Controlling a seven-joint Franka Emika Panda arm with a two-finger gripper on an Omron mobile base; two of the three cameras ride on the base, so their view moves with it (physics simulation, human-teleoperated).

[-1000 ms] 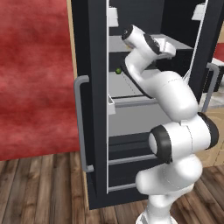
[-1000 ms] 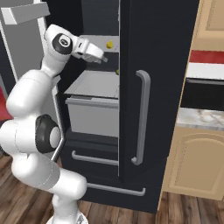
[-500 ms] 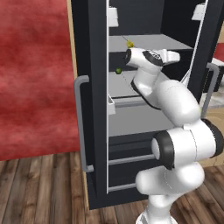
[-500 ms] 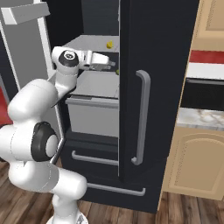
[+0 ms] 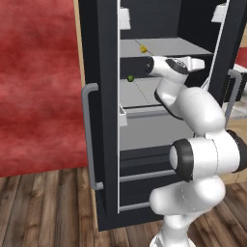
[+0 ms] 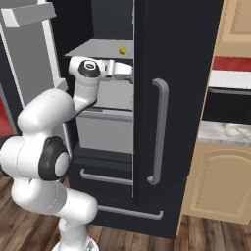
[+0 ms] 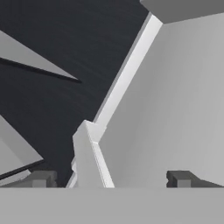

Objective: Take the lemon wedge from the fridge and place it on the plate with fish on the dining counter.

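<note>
The lemon wedge [image 5: 143, 48] was a tiny bright yellow lump, far smaller than the gripper [image 7: 111, 178], and it lay on a pale grey shelf [image 5: 166, 47] inside the fridge [image 6: 171, 98]. It was too small to tell which way it pointed or where its long axis ran. In the right base view the same yellow speck [image 6: 123, 49] sat near the front of that shelf, above the level of the hand and apart from it.

The gripper was in front of the fridge, pointing sideways towards the inside of the right door. In the hand view its two dark fingertips [image 7: 41, 179] stood wide apart with nothing between them, looking at pale grey and dark surfaces. A small round green ball [image 5: 130, 77] rested just beside the wrist on the left in the left base view, a level lower than the wedge.

The fridge was a tall black cabinet with both doors swung open and a long grey bar handle [image 6: 161, 131] on each door. A red wall [image 5: 38, 82] stood to its left, a wooden floor [image 5: 43, 212] ran beneath, and beige cabinets [image 6: 220, 181] with a marbled countertop [image 6: 225, 132] stood to its right.
</note>
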